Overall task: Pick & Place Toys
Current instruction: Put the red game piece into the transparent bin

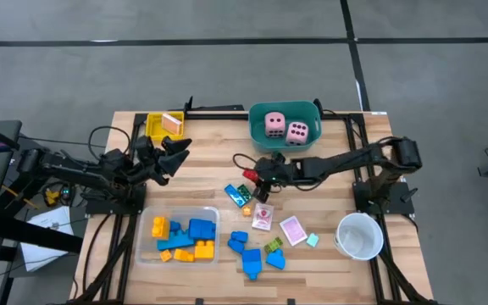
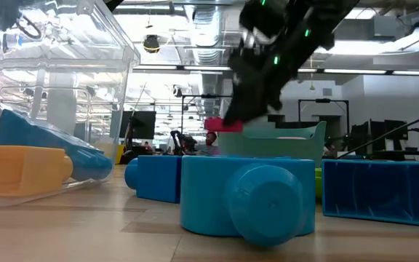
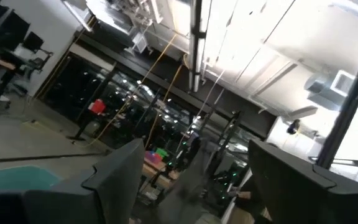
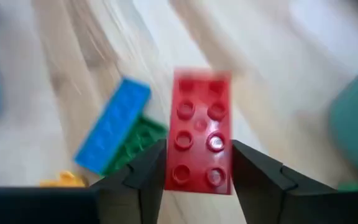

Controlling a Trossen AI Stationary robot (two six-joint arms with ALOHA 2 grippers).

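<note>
Loose blue plastic blocks (image 1: 251, 258) lay nearest on the wooden desk (image 1: 329, 263), beside a clear plastic tray (image 1: 146, 254) holding blue and yellow-orange blocks (image 1: 181, 238). Farther in, the right hand (image 1: 252, 176) pinched a red studded plastic block (image 4: 199, 129) above the desk. At the far edge, a teal tub (image 1: 257, 135) contained two pink foam dice (image 1: 285, 128). The left hand (image 1: 176, 151) hovered spread near a yellow tray (image 1: 154, 128).
</note>
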